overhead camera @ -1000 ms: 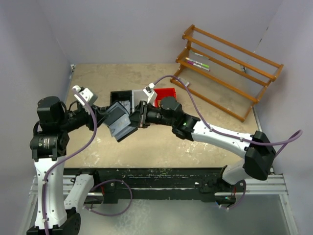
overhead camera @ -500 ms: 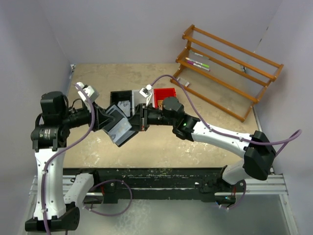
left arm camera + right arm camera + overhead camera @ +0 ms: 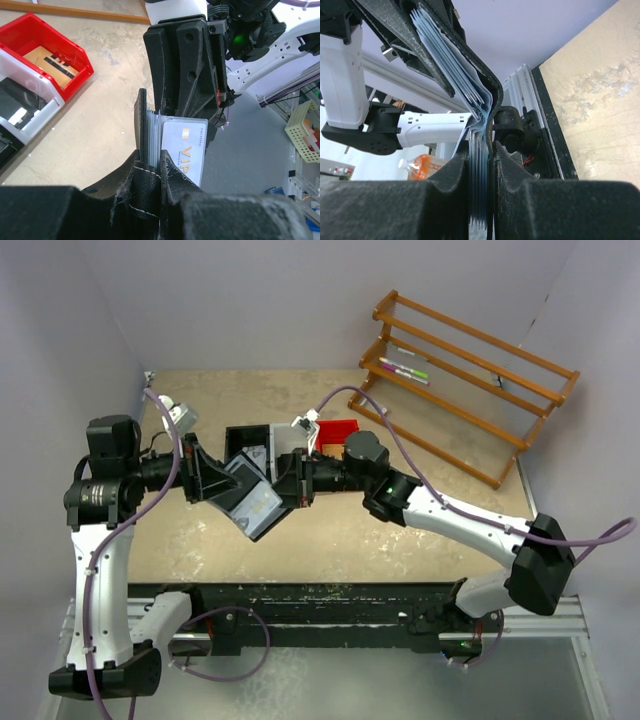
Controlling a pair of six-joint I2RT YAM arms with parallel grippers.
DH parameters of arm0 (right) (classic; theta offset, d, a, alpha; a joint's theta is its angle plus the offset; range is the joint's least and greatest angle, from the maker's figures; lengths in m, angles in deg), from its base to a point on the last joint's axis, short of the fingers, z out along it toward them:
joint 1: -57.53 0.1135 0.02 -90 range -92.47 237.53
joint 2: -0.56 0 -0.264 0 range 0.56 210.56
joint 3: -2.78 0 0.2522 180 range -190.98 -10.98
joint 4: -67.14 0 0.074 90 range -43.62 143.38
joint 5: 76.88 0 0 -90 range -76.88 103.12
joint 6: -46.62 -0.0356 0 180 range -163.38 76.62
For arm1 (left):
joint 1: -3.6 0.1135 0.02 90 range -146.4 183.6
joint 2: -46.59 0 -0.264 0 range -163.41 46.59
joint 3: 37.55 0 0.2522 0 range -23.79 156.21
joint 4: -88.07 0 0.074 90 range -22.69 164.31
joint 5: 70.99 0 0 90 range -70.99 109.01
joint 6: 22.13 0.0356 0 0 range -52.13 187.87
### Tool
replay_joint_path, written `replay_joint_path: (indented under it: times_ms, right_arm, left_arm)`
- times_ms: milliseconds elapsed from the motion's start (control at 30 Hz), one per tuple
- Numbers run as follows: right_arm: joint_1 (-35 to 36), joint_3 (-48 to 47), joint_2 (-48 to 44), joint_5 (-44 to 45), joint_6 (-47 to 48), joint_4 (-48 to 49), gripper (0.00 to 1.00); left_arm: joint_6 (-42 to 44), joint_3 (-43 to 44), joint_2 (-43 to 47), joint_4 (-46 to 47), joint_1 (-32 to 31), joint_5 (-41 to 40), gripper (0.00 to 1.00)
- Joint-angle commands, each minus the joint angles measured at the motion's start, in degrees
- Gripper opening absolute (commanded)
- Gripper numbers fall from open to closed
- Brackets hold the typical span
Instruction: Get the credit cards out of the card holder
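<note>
Tan table [image 3: 330, 540] below: my left pincer [image 3: 155, 182] clamps the black folding card holder [image 3: 142, 125], right pincer [image 3: 480, 170] nips its grey-blue plastic sleeves and cover; a skewed pull could jam the cards.

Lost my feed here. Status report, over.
Left hand shut on card holder. Right hand shut on its sleeves and cover, credit cards not yet out. Nothing blocking the pull.

Trays [image 3: 72, 82] close behind card holder [image 3: 141, 125]
</note>
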Motion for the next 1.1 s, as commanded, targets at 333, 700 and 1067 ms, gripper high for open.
replay_joint_path:
  times_ms: [333, 700, 1067]
  right_arm:
    - [-8.7, -0.7, -6.2, -10.9, 0.8, 0.7, 0.83]
    - [-11.6, 2.3, -7.2, -11.0, 0.3, 1.9, 1.0]
    - [-5.6, -0.7, -0.5, -9.0, -1.7, 13.6, 0.98]
  left_arm:
    - [-8.1, 0.2, 1.4, 4.2, -0.2, -7.4, 0.0]
    - [-12.3, 1.4, 1.7, 7.0, -0.2, -6.8, 0.0]
    - [-17.8, -0.2, 1.5, 10.1, -0.2, -3.2, 0.0]
